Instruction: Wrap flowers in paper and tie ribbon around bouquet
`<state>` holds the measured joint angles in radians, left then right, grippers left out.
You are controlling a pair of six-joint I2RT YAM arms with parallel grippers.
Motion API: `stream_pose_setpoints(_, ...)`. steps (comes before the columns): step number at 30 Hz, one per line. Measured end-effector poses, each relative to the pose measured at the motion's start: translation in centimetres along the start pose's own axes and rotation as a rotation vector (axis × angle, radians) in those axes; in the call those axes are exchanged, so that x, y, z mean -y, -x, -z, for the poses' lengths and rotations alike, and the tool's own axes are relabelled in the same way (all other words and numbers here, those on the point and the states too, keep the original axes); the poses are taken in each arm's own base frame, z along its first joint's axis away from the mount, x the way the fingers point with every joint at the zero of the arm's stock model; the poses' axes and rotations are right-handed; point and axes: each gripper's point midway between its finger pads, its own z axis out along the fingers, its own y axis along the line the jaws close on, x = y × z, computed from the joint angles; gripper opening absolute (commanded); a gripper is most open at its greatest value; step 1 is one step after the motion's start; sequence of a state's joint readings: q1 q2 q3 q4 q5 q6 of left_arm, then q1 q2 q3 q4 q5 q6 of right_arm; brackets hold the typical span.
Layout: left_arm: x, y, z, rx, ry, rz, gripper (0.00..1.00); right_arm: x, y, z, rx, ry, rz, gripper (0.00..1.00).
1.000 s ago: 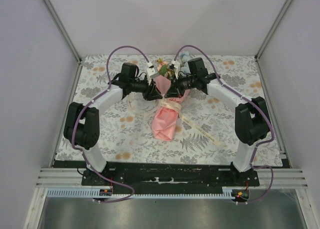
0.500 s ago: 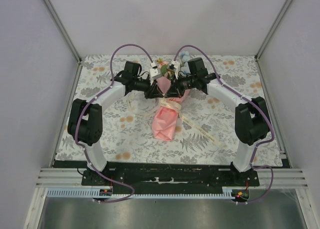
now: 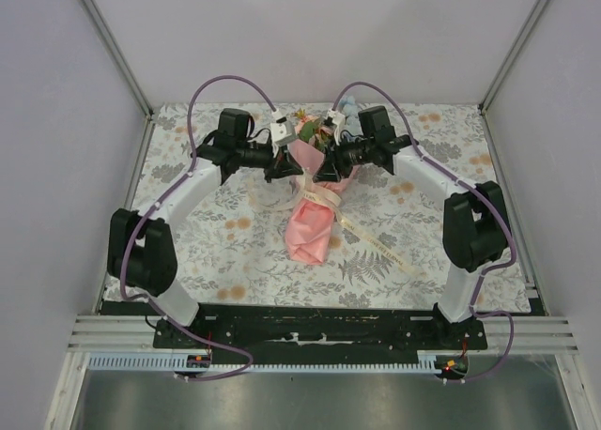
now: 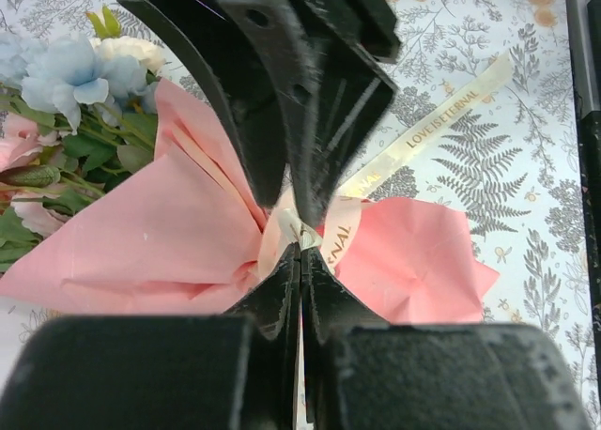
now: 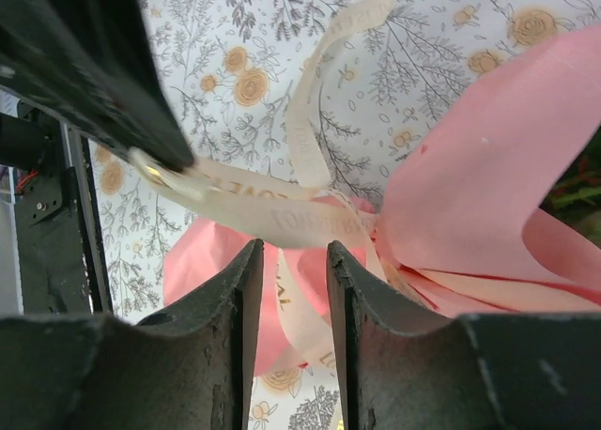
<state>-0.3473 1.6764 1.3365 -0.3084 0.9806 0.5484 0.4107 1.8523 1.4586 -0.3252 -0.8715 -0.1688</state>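
Presently, knot-tying: left gripper (image 4: 300, 252) clamps the ribbon (image 4: 441, 114) above the bouquet (image 3: 312, 219) waist; right gripper (image 5: 291, 261) stands parted. Next: draw ribbon taut.

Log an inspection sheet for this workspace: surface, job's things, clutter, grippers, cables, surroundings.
Surface: table covered by a floral-print cloth.
Job's things: bouquet lies mid-table, blooms toward the far edge. Pink paper is gathered at the waist around the flowers. Cream printed ribbon circles the waist, one tail trailing on the cloth.
Clutter: nothing seen.
Grippers: left gripper shut on the ribbon above the waist. Right gripper open, ribbon showing through its gap.
Cables: purple cables arch above both arms.
Surroundings: plain pale walls, metal frame posts.
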Motion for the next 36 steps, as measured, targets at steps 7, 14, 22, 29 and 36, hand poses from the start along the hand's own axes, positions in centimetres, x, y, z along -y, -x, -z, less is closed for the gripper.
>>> stream_pose_setpoints(7, 2.5, -2.6, 2.3, -0.057, 0.001, -0.020, 0.02, 1.4, -2.0, 0.9, -0.044, -0.047, -0.037, 0.36)
stream_pose_setpoints(14, 6.7, -9.4, 3.8, -0.184, -0.037, -0.082, 0.02, 1.2, -4.6, 0.9, -0.108, -0.052, -0.079, 0.35)
stream_pose_setpoints(22, 6.8, -13.9, 3.8, -0.282, -0.062, -0.182, 0.14, 0.9, -5.9, 0.8, -0.141, -0.047, -0.098, 0.34)
stream_pose_setpoints(29, 6.1, -15.5, 3.7, -0.329, -0.073, -0.231, 0.30, -0.5, -6.3, -0.3, -0.168, -0.020, -0.054, 0.38)
stream_pose_setpoints(36, 5.8, -15.8, 3.7, -0.340, -0.070, -0.254, 0.41, -1.5, -6.6, -1.3, -0.188, 0.004, -0.018, 0.41)
